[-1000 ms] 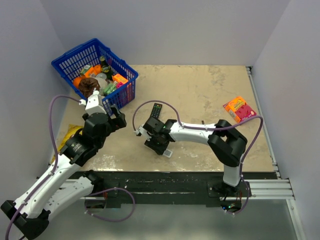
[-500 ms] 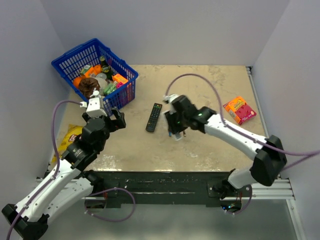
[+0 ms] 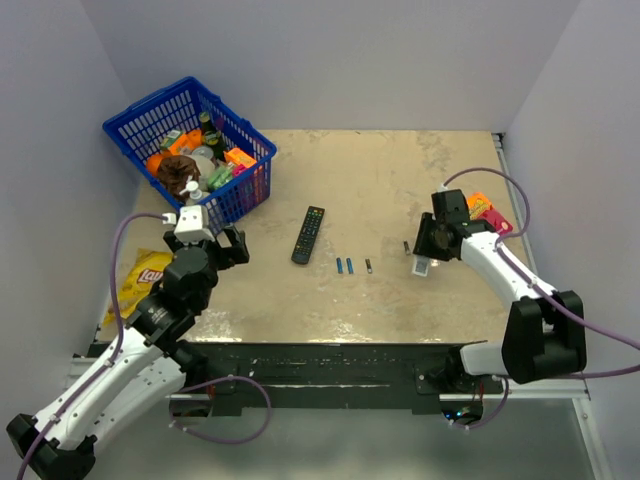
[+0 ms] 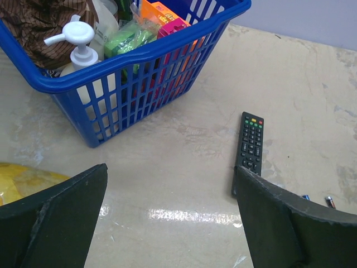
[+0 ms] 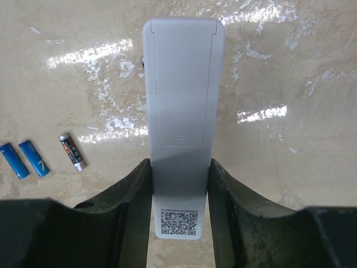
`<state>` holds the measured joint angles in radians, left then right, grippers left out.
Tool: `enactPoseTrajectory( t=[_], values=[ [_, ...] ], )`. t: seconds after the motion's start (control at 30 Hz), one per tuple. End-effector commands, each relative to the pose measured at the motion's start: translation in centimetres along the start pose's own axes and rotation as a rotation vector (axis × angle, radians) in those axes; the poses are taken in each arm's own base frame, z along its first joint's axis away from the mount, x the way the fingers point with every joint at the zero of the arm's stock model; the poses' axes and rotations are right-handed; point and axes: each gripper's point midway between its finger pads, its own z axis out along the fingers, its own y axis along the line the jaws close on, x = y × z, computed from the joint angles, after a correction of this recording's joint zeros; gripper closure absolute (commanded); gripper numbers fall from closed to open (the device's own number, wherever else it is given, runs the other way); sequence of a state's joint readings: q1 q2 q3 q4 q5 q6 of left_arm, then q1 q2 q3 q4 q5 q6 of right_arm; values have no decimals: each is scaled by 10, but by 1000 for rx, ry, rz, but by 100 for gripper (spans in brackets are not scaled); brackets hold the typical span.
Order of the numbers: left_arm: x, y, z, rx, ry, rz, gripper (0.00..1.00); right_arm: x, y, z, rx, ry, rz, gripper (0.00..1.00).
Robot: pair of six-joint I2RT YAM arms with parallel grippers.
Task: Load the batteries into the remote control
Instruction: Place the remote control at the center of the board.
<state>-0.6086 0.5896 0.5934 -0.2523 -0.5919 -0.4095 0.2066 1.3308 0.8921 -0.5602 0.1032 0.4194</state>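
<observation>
Right wrist view: right gripper (image 5: 179, 167) pinches the white remote (image 5: 181, 95) by its long sides. The remote is back-side up, with the battery cover showing and a QR sticker at the near end; the far end sticks out past the fingers (image 5: 134, 195). Whether it touches the table (image 5: 290, 67) can't be told. Two blue batteries (image 5: 22, 159) lie side by side at left, with a dark battery (image 5: 72, 151) just right of them, all apart from the remote.

Top view: the right gripper (image 3: 437, 240) sits toward the right side of the table. The snack packet (image 3: 485, 222) is just behind it and the table's right edge is near. Another dark cell (image 3: 406, 246) lies just left of the gripper. Bare tabletop runs left from there to the battery row (image 3: 344, 266), then to the black remote (image 3: 309, 234).

Left gripper (image 4: 170, 170) is spread wide and holds nothing. It is at the left side, near the blue basket (image 4: 139, 61) and the yellow bag (image 3: 140, 275).
</observation>
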Motion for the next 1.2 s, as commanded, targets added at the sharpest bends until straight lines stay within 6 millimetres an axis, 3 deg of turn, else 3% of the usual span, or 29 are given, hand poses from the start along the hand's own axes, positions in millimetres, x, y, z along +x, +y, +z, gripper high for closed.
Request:
enactPoseTrajectory(
  t=[0.0,0.27,0.5,0.7,0.93,1.17],
  values=[
    [-7,3,3,-19,-42,6,0,-13,3,15,-50,-30,62,96],
    [-4,7,4,-29,-50,9,0,-3,-10,40,-21,20,86,89],
    [-3,6,5,-30,-43,12,0,4,-11,48,-22,28,88,63],
    [0,5,7,-26,-30,18,0,6,-12,49,-21,33,82,48],
    [3,4,8,-28,-20,18,1,1,-12,38,-27,6,77,34],
    [4,3,9,-25,-15,22,1,-35,-7,3,-52,-130,71,13]
  ],
)
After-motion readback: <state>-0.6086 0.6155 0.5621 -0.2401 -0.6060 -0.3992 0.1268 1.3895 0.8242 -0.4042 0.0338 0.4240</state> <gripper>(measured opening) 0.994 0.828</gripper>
